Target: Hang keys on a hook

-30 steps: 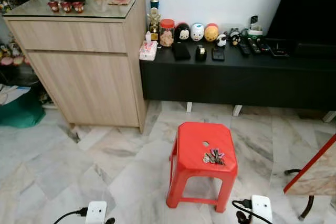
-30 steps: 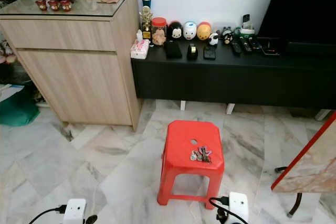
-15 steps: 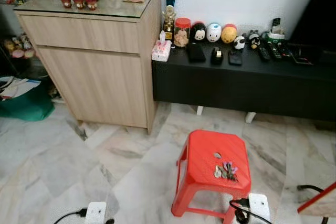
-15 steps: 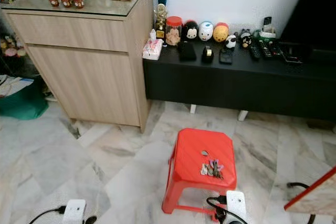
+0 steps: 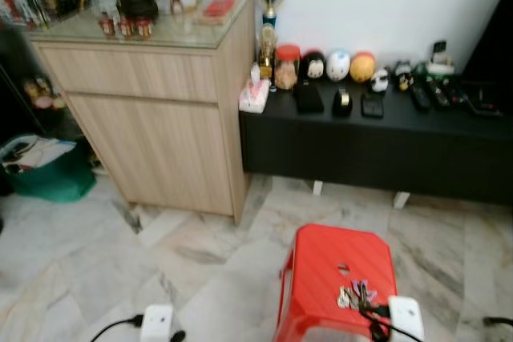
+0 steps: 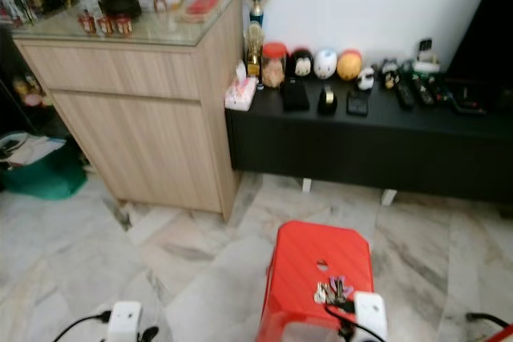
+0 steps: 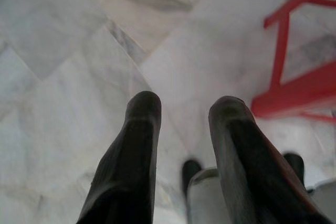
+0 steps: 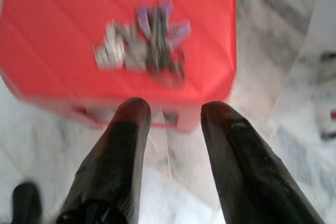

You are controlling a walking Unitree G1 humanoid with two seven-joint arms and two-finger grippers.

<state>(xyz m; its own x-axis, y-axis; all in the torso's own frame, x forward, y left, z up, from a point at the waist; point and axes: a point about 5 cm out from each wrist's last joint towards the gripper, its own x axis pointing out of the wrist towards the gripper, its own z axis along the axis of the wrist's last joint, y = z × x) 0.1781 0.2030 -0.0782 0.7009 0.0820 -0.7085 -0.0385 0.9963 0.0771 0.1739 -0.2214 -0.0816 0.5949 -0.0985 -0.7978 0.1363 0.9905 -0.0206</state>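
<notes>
The keys [image 5: 353, 295] lie on the red stool [image 5: 321, 266], unhung, both the right gripper [image 8: 170, 109] just short of it and the left gripper [image 7: 184, 108] beside it spread and empty; no hook can be made out

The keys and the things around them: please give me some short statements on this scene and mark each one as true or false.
1. The keys lie on top of the red stool. True.
2. The right gripper is closed on the keys. False: its two fingers are apart with nothing between them, and the keys lie beyond the fingertips.
3. The stool stands on a marble floor. True.
4. The wooden cabinet stands to the right of the black low bench. False: it stands to the bench's left.
5. The left gripper holds a cup. False: it is open and empty above the floor.
</notes>
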